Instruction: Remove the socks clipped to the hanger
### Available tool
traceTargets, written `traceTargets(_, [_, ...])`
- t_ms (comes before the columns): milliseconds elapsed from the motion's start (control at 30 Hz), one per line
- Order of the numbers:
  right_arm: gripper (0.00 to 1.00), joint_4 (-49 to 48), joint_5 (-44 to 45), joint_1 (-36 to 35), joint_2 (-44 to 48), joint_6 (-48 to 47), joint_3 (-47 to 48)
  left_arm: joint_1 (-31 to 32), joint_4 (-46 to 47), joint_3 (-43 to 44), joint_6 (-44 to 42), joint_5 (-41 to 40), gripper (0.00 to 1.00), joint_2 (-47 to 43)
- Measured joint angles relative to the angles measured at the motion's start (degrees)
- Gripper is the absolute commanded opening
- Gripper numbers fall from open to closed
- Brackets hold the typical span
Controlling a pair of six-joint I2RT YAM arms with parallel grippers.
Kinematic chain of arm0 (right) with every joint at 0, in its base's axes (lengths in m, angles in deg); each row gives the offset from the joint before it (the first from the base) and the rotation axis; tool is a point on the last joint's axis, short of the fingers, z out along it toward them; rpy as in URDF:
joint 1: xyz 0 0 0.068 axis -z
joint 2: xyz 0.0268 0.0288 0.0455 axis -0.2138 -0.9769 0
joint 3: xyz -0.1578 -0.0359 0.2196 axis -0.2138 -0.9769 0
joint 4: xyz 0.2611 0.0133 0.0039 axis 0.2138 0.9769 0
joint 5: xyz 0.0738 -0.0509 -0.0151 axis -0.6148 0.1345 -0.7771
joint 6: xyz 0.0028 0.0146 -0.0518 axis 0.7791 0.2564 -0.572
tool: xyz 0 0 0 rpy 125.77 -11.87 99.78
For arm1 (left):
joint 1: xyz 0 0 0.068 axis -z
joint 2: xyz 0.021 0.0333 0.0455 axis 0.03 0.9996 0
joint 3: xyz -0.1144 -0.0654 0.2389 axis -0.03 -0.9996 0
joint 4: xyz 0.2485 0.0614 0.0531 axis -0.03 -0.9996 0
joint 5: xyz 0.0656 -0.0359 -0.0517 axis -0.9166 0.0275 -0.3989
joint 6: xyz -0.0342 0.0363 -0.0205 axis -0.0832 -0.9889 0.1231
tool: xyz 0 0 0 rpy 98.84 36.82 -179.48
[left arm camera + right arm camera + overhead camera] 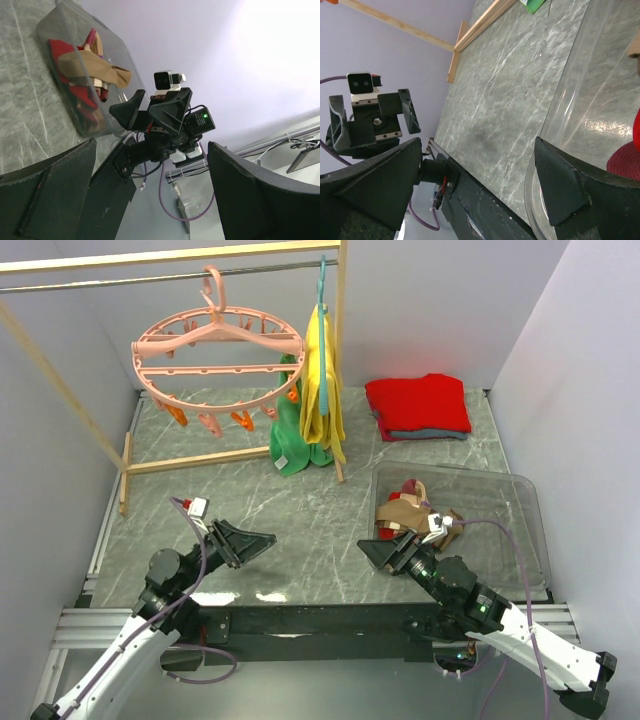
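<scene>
The left fingers (245,540) and right fingers (385,551) gape empty above the tabletop (300,505), the socks (403,510) heaped in the clear bin (530,530), well apart from the hanger (220,367).

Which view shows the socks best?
Left wrist: the socks lie in full sight in the bin. Top external has the right arm hiding part of them; right wrist catches only red and tan edges.
</scene>
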Motion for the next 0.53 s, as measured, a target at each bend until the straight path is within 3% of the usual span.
traceTargets(533, [1.00, -0.1, 0.7, 0.0, 0.0, 1.7, 0.0, 0.0, -3.4, 0.0, -1.2, 0.8, 0.96, -5.7])
